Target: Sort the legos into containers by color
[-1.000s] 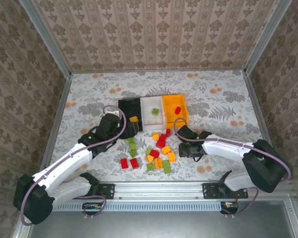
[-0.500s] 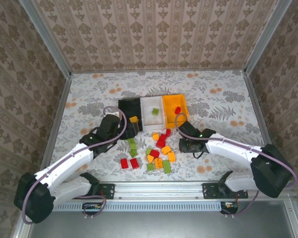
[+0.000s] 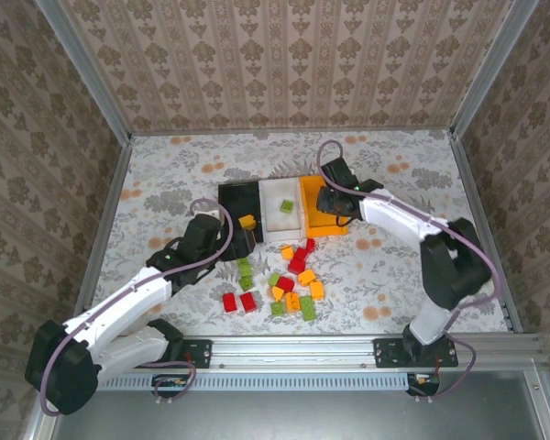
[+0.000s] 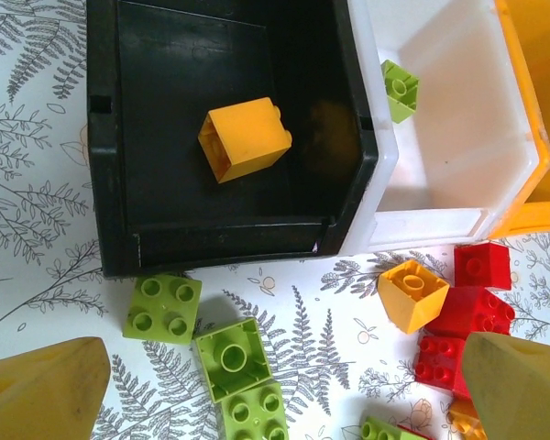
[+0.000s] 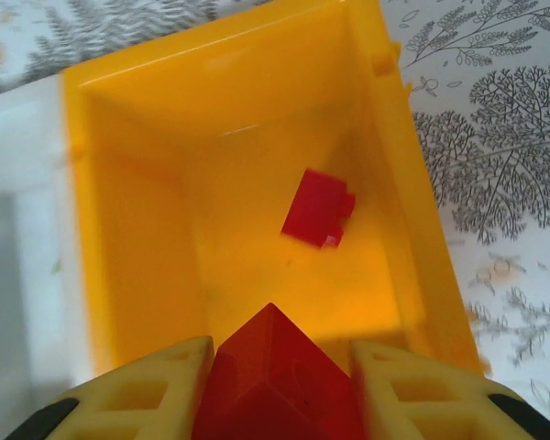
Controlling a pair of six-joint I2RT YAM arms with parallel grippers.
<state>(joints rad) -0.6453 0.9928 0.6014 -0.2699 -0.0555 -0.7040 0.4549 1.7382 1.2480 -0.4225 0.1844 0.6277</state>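
Three bins stand in a row: black bin (image 3: 231, 197), white bin (image 3: 277, 220) and orange bin (image 3: 313, 223). My right gripper (image 5: 280, 367) hangs over the orange bin (image 5: 137, 229), shut on a red lego (image 5: 277, 380); another red lego (image 5: 316, 209) lies inside. My left gripper (image 4: 284, 367) is open, low over the table in front of the black bin (image 4: 339, 183), above green legos (image 4: 231, 357). An orange-yellow lego (image 4: 246, 137) lies in the black bin and a green one (image 4: 400, 90) in the white bin (image 4: 440, 174).
Loose red, orange-yellow and green legos (image 3: 293, 280) are scattered in front of the bins, with two red ones (image 3: 239, 302) nearer the front rail. An orange-yellow lego (image 4: 412, 293) and red ones (image 4: 472, 312) sit by the white bin's front corner. Walls enclose the table.
My right gripper has lifted from beside the loose pile and swung back over the orange bin with a red lego. The left arm has hardly moved.
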